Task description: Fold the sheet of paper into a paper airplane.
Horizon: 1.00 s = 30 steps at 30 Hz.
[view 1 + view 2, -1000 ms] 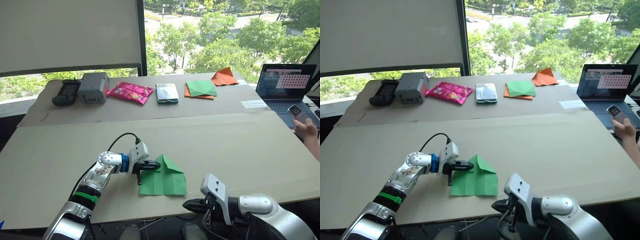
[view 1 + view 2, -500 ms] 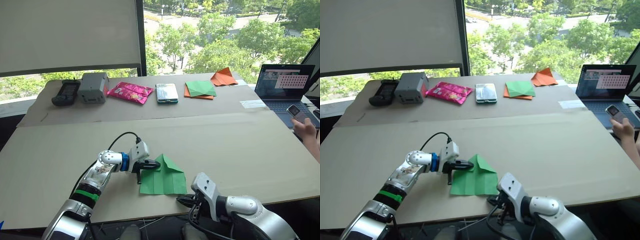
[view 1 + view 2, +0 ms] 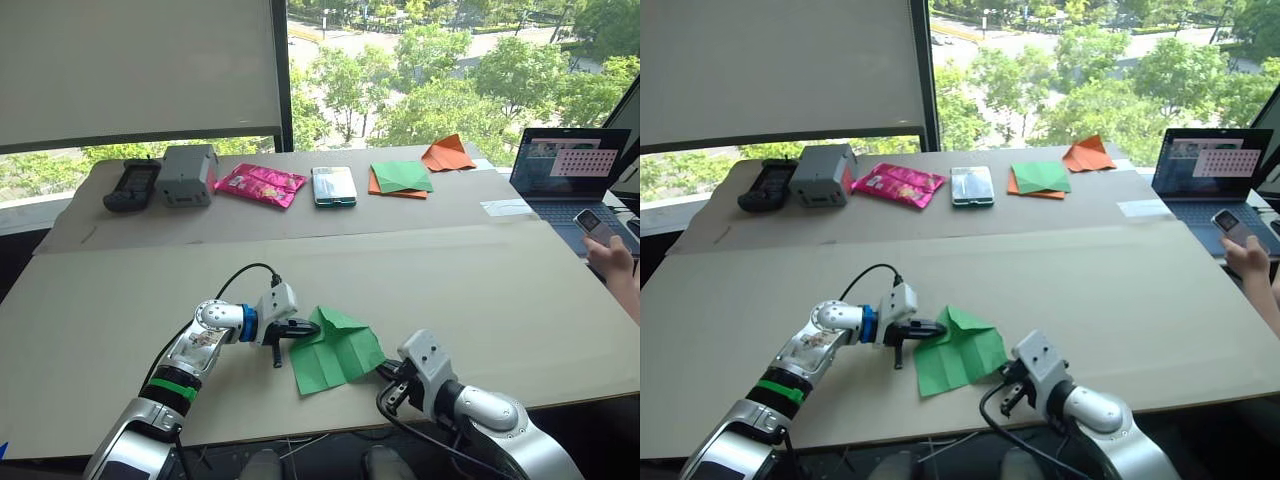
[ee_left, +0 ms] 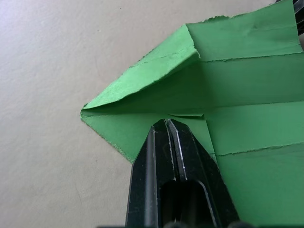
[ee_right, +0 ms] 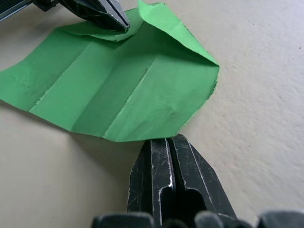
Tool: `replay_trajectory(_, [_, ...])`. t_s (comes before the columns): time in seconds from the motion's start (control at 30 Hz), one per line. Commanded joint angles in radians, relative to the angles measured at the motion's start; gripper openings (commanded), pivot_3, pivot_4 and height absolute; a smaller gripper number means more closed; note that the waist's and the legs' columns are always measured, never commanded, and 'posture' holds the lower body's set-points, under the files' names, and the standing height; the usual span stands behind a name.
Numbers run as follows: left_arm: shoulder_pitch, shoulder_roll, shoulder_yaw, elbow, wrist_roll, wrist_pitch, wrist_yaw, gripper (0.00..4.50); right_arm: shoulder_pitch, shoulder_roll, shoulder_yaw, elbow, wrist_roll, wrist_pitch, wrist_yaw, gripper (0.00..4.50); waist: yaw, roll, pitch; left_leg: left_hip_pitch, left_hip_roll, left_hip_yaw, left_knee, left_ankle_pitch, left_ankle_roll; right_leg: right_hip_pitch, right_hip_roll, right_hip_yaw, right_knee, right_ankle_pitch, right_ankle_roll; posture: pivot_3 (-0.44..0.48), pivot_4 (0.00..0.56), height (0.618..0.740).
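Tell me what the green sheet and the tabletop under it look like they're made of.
The sheet looks like thin matte paper: it holds sharp creases, its edges are slightly ragged, and it bows off the surface. The tabletop looks like plain tan cardboard or fibreboard, matte with a fine grain and a visible seam across it; which of the two is unclear. Both grippers, left and right, are shut at the sheet's edges.
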Motion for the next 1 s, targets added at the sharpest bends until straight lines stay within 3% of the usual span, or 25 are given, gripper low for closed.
replay_trajectory(0.03, [0.023,0.027,-0.012,0.027,0.046,0.019,0.007,0.04,-0.021,0.056,-0.031,0.003,0.032,-0.069,-0.006,0.0,-0.001,0.001,0.001,0.0,0.0,0.0,0.0,0.0,0.0,0.0,0.0,0.0,0.0,0.0,0.0,0.0,0.15,0.732])
replay_trajectory(0.33, [0.03,0.035,-0.013,0.009,0.045,0.026,0.011,0.04,-0.174,0.145,-0.023,0.156,0.074,-0.12,0.058,0.0,-0.006,0.004,0.002,-0.001,0.0,0.0,0.0,0.0,0.0,0.0,0.001,0.0,0.0,0.0,0.0,0.0,0.15,0.732])
replay_trajectory(0.6, [0.045,0.047,-0.007,-0.024,0.043,0.043,0.021,0.04,-0.317,0.173,0.063,0.255,0.047,-0.135,0.131,0.0,-0.015,0.01,-0.001,-0.002,0.0,0.0,-0.001,0.0,0.001,0.0,0.002,0.001,0.002,0.0,0.0,0.0,0.15,0.732])
replay_trajectory(1.0, [0.047,0.068,-0.009,-0.083,0.043,0.083,0.026,0.04,-0.38,0.201,0.145,0.343,0.001,-0.165,0.156,0.0,-0.024,0.011,-0.002,-0.002,0.0,-0.001,-0.001,0.001,0.001,0.0,0.003,0.001,0.003,0.001,0.001,0.0,0.15,0.732])
